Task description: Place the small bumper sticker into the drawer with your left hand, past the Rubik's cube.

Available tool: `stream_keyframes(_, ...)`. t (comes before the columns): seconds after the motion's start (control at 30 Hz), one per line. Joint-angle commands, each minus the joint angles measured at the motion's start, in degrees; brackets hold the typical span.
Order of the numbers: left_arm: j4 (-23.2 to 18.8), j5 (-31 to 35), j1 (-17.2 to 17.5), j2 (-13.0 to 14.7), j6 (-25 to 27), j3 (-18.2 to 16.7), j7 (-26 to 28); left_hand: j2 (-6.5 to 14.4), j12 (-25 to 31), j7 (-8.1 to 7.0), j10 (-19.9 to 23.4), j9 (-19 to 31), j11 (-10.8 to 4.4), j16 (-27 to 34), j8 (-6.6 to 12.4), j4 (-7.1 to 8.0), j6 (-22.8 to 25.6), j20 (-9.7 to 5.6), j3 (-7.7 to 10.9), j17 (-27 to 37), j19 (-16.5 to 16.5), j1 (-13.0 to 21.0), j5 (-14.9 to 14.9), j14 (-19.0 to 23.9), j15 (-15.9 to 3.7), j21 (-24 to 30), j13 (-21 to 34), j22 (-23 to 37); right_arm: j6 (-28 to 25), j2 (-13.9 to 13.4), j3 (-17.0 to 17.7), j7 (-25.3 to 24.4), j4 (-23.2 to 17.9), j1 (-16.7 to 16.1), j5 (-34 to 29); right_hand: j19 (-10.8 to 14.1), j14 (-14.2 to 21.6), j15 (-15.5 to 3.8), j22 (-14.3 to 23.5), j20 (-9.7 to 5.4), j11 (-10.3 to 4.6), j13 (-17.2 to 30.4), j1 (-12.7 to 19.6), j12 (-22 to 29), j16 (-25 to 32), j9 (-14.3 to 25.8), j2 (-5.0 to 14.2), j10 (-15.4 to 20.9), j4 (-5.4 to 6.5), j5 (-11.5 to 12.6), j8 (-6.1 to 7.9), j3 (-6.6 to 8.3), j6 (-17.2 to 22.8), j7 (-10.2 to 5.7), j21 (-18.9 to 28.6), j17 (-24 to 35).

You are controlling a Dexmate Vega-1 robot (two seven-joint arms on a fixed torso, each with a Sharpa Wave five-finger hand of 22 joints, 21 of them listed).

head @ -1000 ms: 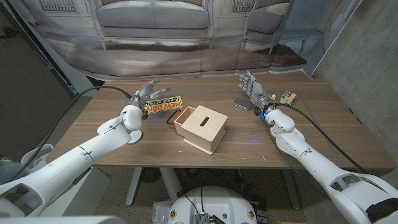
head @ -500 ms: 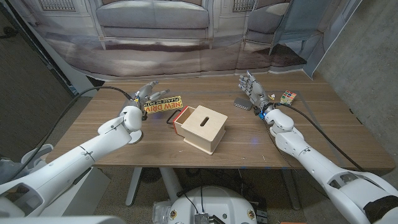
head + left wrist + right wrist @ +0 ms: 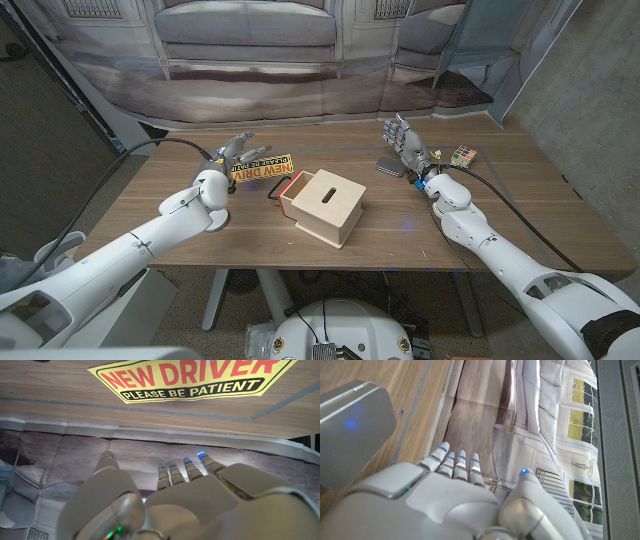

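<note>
On the bench [image 3: 200, 240], in the head view, the left robot hand [image 3: 236, 153] hovered near the far-left corner with fingers spread and nothing in them, just beside the yellow bumper sticker [image 3: 263, 171], which lay flat on the wood. The wooden drawer box [image 3: 322, 205] stood mid-bench, its red-lined drawer [image 3: 287, 186] pulled out toward the sticker. The right robot hand [image 3: 404, 143] was held level near the far-right part of the bench, fingers apart and empty, next to a grey tin [image 3: 390, 166]; the Rubik's cube [image 3: 462, 156] sat close to the far-right edge, well apart from the drawer.

In the left wrist view, the left robot hand [image 3: 175, 500] showed its palm side, fingertips [image 3: 201, 458] short of the sticker [image 3: 190, 377] and not touching it.

In the right wrist view, the right robot hand [image 3: 440, 495] was likewise open, the grey tin [image 3: 352, 430] just beside it.

Judging from this, the pick-up was the risky step. The sticker was thin and flat against the wood, so fingertips might slide over it or push it toward the far edge instead of lifting it. If pinched by one end it might droop and catch on the drawer's front wall. The cube lay away from the drawer, so "past the cube" could not be followed literally; reaching for it would lead the hand astray
</note>
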Motion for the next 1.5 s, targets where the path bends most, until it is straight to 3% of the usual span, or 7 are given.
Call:
stream_keyframes(0.03, 0.1, 0.9, -0.9, -0.2, 2.0, 1.0, -0.6, -0.2, -0.1, -0.61, -0.5, 0.3, -0.32, 0.1, -0.13, -0.49, 0.0, 0.68, 0.19, 0.1, 0.1, 0.9, 0.4, 0.7, -0.23, 0.3, 0.2, 0.1, -0.1, 0.3, 0.0, 0.2, 0.6, 0.3, 0.2, 0.5, 0.4, 0.15, 0.2, -0.08, -0.05, 0.2, 0.2, -0.2, -0.1, 0.2, 0.74, 0.5, -0.21, -0.3, -0.01, 0.18, 0.4, 0.01, -0.2, 0.1)
stream_keyframes(0.23, -0.2, 0.7, -0.9, -0.3, 2.8, 1.0, -0.7, -0.2, -0.1, -0.71, -0.6, 0.3, -0.37, 0.1, -0.22, -0.80, -0.1, 1.64, 0.19, 0.1, 0.8, 1.4, 0.4, 0.7, -0.10, 0.4, 0.2, 0.1, 0.3, 0.2, -0.1, 0.6, 0.7, 0.4, 0.1, 0.5, 0.4, 0.16, 0.2, -0.08, -0.08, 0.2, 0.2, -0.2, -0.1, 0.2, 0.75, 0.5, -0.24, -0.3, 0.01, 0.16, 0.5, 0.07, -0.3, 0.1)
stream_keyframes(0.33, -0.6, 0.7, -0.8, -0.2, 3.4, 1.1, -0.8, -0.3, -0.1, -0.92, -0.6, 0.3, -0.45, 0.0, -0.29, -1.27, -0.2, 3.76, 0.21, 0.2, 2.1, 2.3, 0.4, 0.8, -0.04, 0.7, 0.2, 0.1, 0.4, 0.0, 0.0, 0.8, 0.6, 0.2, 0.2, 0.6, 0.5, 0.16, 0.2, -0.08, -0.06, 0.2, 0.2, -0.2, -0.1, 0.2, 0.76, 0.5, -0.24, -0.3, 0.01, 0.15, 0.5, 0.03, -0.3, 0.1)
stream_keyframes(0.53, -1.5, 1.1, -0.8, 0.2, 4.7, 1.4, -0.9, -0.4, -0.1, -1.08, -0.7, 0.3, -0.32, 0.0, -0.32, -1.57, -0.1, 5.16, 0.22, 0.2, 3.3, 2.8, 0.3, 0.8, -0.09, 1.0, 0.2, 0.1, 0.2, 0.0, 0.1, 0.8, 0.4, 0.0, 0.4, 0.6, 0.5, 0.16, 0.2, -0.05, -0.07, 0.2, 0.2, -0.2, -0.1, 0.2, 0.78, 0.4, -0.26, -0.3, 0.03, 0.13, 0.5, 0.02, -0.4, 0.1)
stream_keyframes(0.7, -2.1, 1.1, -0.4, 0.3, 5.4, 1.2, -0.6, -0.4, -0.1, -1.83, -0.6, 0.3, -0.62, 0.1, -0.13, -1.92, 0.5, 7.48, 0.18, 0.3, 4.7, 3.6, 0.2, 1.2, 0.18, 1.3, 0.2, 0.2, 0.4, -0.2, 0.0, 0.9, 0.3, -0.3, 0.2, 0.6, 0.5, 0.19, 0.2, -0.03, -0.12, 0.2, 0.2, -0.2, -0.1, 0.2, 0.79, 0.5, -0.29, -0.3, 0.03, 0.11, 0.5, -0.22, -0.4, 0.1)
stream_keyframes(1.5, -1.0, 2.8, -1.7, -0.3, 7.0, 3.2, -0.7, -0.5, 0.3, -2.04, 0.4, 0.4, -0.78, 0.3, 0.35, -2.23, 2.3, 6.37, 0.03, 0.4, 5.0, 4.3, 0.0, 1.8, -0.60, 1.0, 0.3, 0.2, 0.0, -0.5, 0.1, 0.6, -0.1, -0.6, 0.4, 0.9, 0.7, -0.04, 0.2, -0.10, -0.45, 0.2, 0.2, -0.2, -0.1, 0.2, 0.85, 0.7, -0.42, -0.3, 0.03, 0.02, 0.6, -0.44, -0.7, 0.1)
